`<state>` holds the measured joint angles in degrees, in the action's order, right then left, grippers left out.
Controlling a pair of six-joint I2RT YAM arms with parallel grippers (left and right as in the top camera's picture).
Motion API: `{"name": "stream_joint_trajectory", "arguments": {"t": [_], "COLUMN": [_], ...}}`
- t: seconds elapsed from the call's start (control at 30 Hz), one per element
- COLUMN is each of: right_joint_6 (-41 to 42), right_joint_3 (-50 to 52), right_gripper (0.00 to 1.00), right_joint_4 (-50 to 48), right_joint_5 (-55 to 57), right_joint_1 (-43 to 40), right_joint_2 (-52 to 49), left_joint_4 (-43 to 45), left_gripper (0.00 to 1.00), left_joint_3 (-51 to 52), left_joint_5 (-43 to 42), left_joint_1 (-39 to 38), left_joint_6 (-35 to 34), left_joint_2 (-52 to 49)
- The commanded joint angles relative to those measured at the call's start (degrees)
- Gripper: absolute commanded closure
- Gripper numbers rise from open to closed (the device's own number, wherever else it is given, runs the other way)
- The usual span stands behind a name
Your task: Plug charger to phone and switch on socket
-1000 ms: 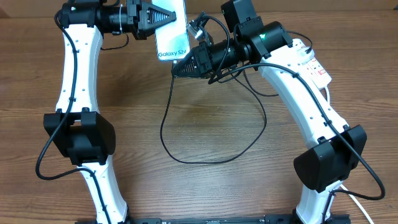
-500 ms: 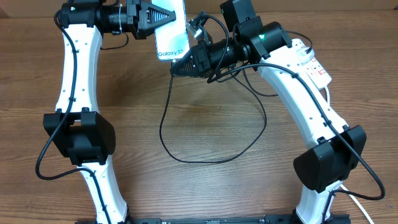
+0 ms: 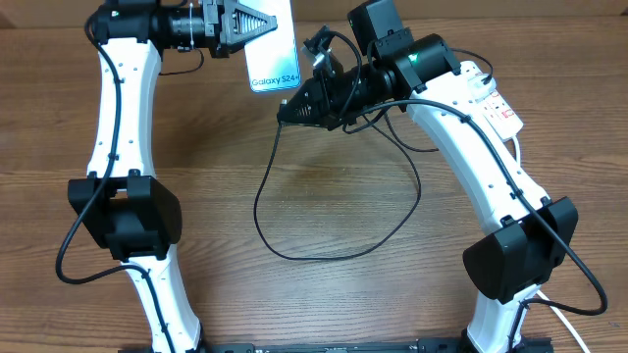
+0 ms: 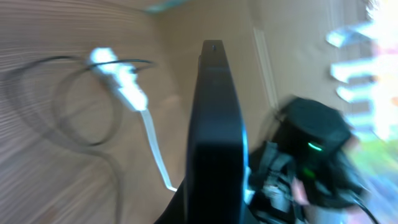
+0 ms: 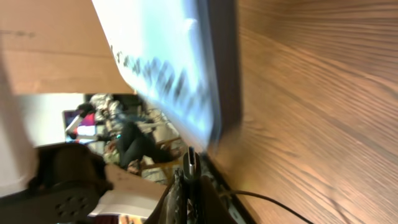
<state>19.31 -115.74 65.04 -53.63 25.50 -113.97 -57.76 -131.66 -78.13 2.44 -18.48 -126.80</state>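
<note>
My left gripper [image 3: 253, 22] is shut on the phone [image 3: 274, 51], holding it up at the table's far edge with its "Galaxy S24" end toward my right arm. In the left wrist view the phone [image 4: 216, 130] shows edge-on between the jaws. My right gripper [image 3: 287, 112] is shut on the charger's connector tip [image 5: 189, 160], which sits just below the phone's end [image 5: 186, 68] with a small gap. The black cable [image 3: 334, 250] loops over the table. The socket [image 3: 494, 98] lies at the far right behind my right arm.
The thick white cord [image 3: 569, 316] runs off at the bottom right. The white socket and its cord show in the left wrist view beside the phone. Bare wood table [image 3: 324, 304] lies in front.
My left gripper has kept the phone nearly still. My right gripper has drawn back to the right, so the connector tip is now apart from the phone's end.
</note>
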Motion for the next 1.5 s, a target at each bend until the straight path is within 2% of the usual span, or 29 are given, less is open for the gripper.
{"name": "stream_joint_trajectory", "arguments": {"t": [0.0, 0.13, 0.3, 0.47, 0.57, 0.87, 1.1, 1.13, 1.23, 1.33, 1.37, 1.47], "right_joint_6": [1.25, 6.80, 14.71, 22.60, 24.96, 29.18, 29.38, 29.38, 29.38, 29.38, 29.38, 29.38], "right_joint_3": [0.02, 0.02, 0.04, 1.03, 2.64, 8.59, 8.83, 8.83, 8.83, 8.83, 8.83, 8.83], "right_gripper": [0.96, 0.96, 0.96, 0.96, 0.96, 0.96, 0.96, 0.92, 0.66, 0.51, 0.41, 0.37], "right_joint_4": [0.66, 2.67, 3.28, 3.98, 3.61, -2.51, -2.64, -2.64, -2.64, -2.75, -2.84, -2.75], "right_joint_5": [6.19, 18.23, 34.16, 50.69, 55.98, 57.44, 57.48, 57.46, 57.44, 57.94, 58.49, 60.08], "right_joint_1": [-0.07, -0.04, 1.64, 4.92, 7.15, 10.19, 10.12, 10.12, 10.12, 10.12, 10.12, 10.05], "right_joint_2": [-0.22, -0.24, -0.72, -3.48, -6.45, -14.86, -17.31, -17.31, -17.31, -17.31, -17.31, -17.31], "left_joint_4": [-3.32, -11.39, -17.55, -18.95, -19.21, -20.13, -20.22, -20.22, -20.22, -20.22, -20.24, -20.31], "left_gripper": [0.96, 0.96, 0.96, 0.96, 0.96, 0.96, 0.96, 0.96, 0.96, 0.96, 0.96, 0.96], "left_joint_3": [-0.46, -0.46, -0.46, -0.46, -0.44, -0.44, -0.44, -0.44, -0.44, -0.46, -0.46, -0.44], "left_joint_5": [17.84, 36.96, 51.93, 54.21, 54.16, 54.16, 54.16, 54.16, 54.16, 54.16, 54.16, 54.16], "left_joint_1": [3.87, 6.08, 6.54, 6.51, 6.51, 6.51, 6.51, 6.51, 6.51, 6.51, 6.51, 6.51], "left_joint_6": [-1.03, -0.74, 2.03, 2.21, 2.21, 3.72, 4.31, 4.35, 4.35, 4.35, 4.35, 4.35], "left_joint_2": [-0.39, -0.39, -0.39, -0.39, -0.39, -0.39, -0.39, -0.39, -0.39, -0.39, -0.39, -0.39]}}
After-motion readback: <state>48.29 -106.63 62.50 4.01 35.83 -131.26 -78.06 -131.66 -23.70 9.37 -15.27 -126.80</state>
